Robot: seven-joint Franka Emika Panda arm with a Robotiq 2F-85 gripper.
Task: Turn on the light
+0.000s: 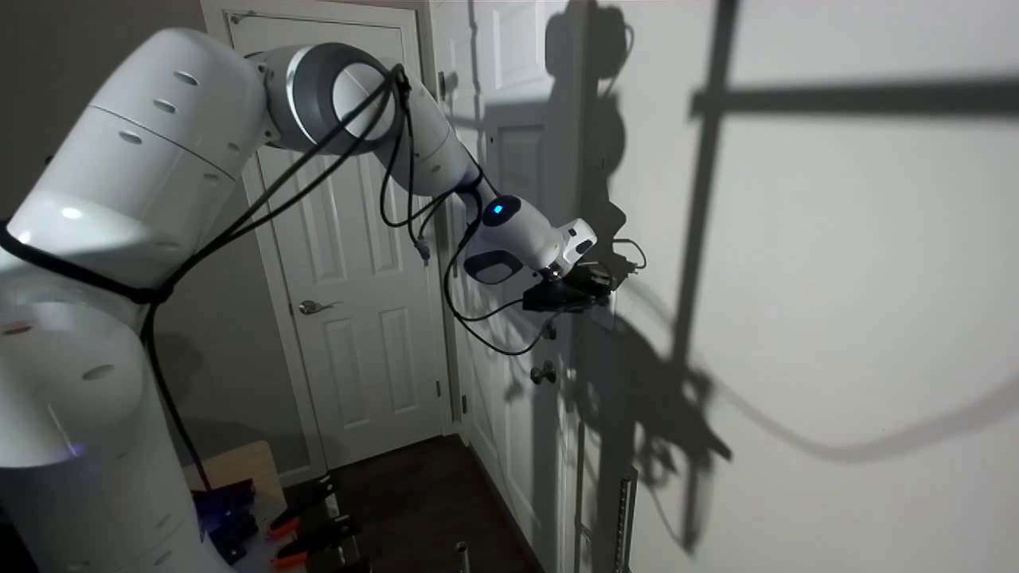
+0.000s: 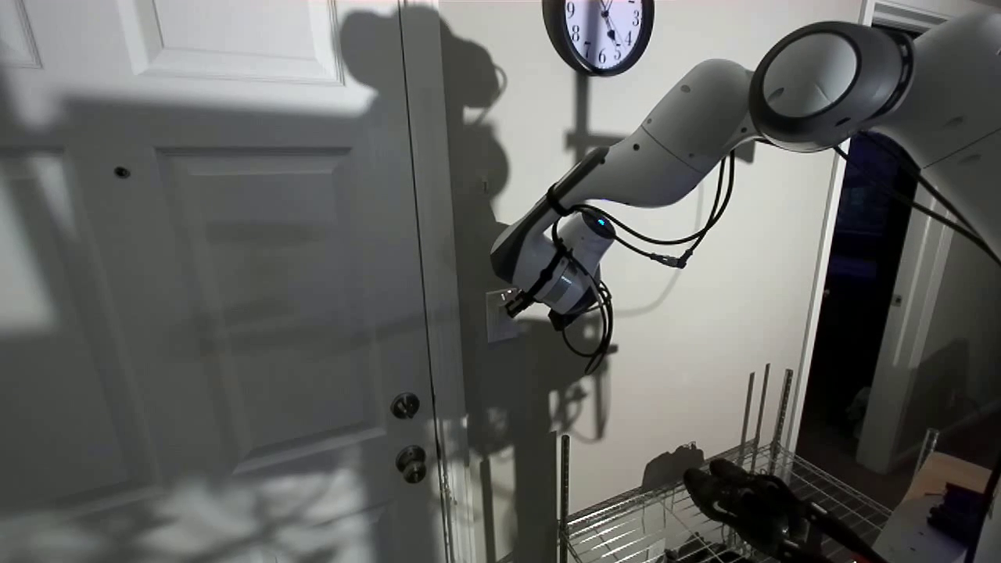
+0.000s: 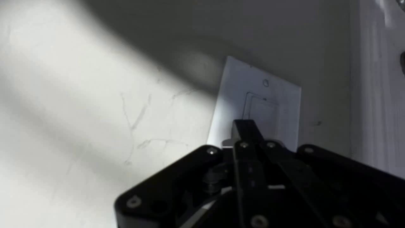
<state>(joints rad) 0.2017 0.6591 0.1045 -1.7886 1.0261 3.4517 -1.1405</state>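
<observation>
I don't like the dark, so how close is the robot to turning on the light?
Looks done: reaching; the shut black two-fingered gripper is by the white rectangular switch plate. In hand: lining up, it seems; it hides part of the pale rectangular rocker in the wrist view. Left: probably pressing; dark shadows cross the pale flat wall, and contact isn't clear.

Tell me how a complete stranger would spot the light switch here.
Start at the white paneled door with the round deadbolt and doorknob. In an exterior view, the light switch is on the wall just right of that door's frame, higher than those two fittings. Unlike them, it is a flat, white, rectangular plate.
</observation>
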